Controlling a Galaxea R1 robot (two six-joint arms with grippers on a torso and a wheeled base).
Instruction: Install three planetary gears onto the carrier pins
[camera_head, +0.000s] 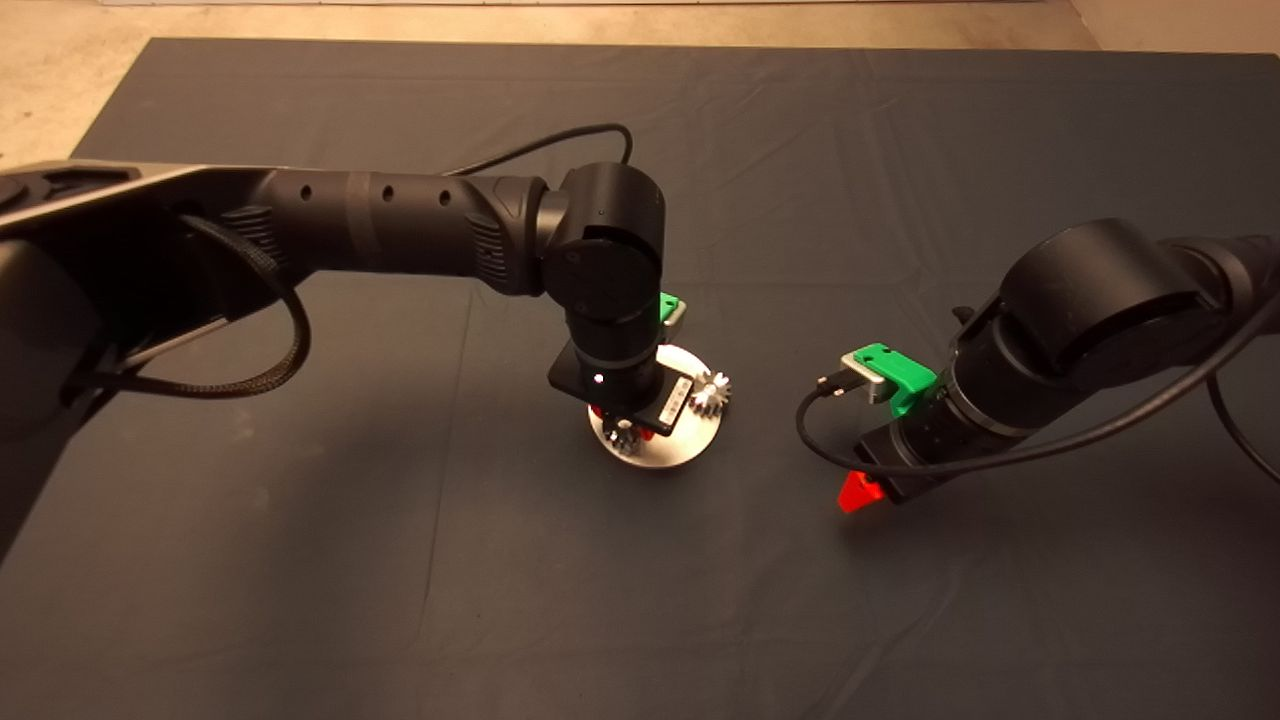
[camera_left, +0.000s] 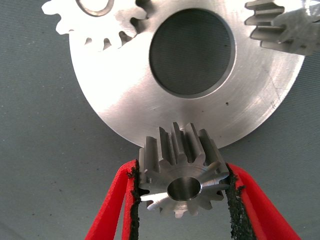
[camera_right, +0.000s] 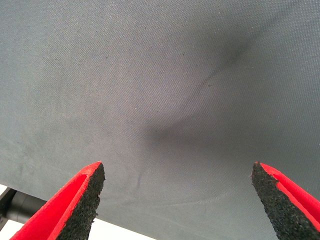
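The shiny round disc (camera_left: 125, 95) with a large centre hole lies mid-mat, also seen as disc (camera_head: 690, 445). My left gripper (camera_left: 182, 172) is shut on a planetary gear (camera_left: 182, 175) at the disc's rim, pads touching both its sides. Two more planetary gears sit on the disc: gear (camera_left: 95, 20) and gear (camera_left: 282, 25). In the head view, one gear (camera_head: 711, 392) shows beside the left wrist, and the held gear (camera_head: 625, 437) peeks out under the left gripper (camera_head: 622, 425). The carrier pins are hidden by the gears. My right gripper (camera_right: 177, 170) hangs open over bare mat.
The dark mat (camera_head: 400, 560) spreads widely around the disc. My right gripper (camera_head: 858, 492) hovers to the right of the disc, with a black cable (camera_head: 815, 440) looping off its wrist. Pale floor (camera_head: 60, 90) shows past the mat's far left corner.
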